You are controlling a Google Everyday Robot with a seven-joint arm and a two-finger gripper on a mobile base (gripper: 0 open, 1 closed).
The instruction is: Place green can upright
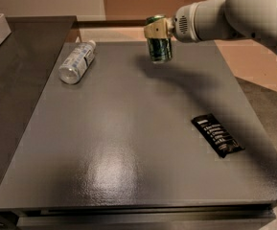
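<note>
1. The gripper [156, 31] hovers at the far side of the table [128, 128]. It is clamped on the upper part of the green can [160, 50] from the side, which keeps the can upright.
2. The can's base is clear of the tabletop.
3. A bottle [76, 61] lies on its side to the left and a dark packet [218, 134] lies nearer the right, both well apart from the can, so neither looks likely to hinder setting it down.
</note>
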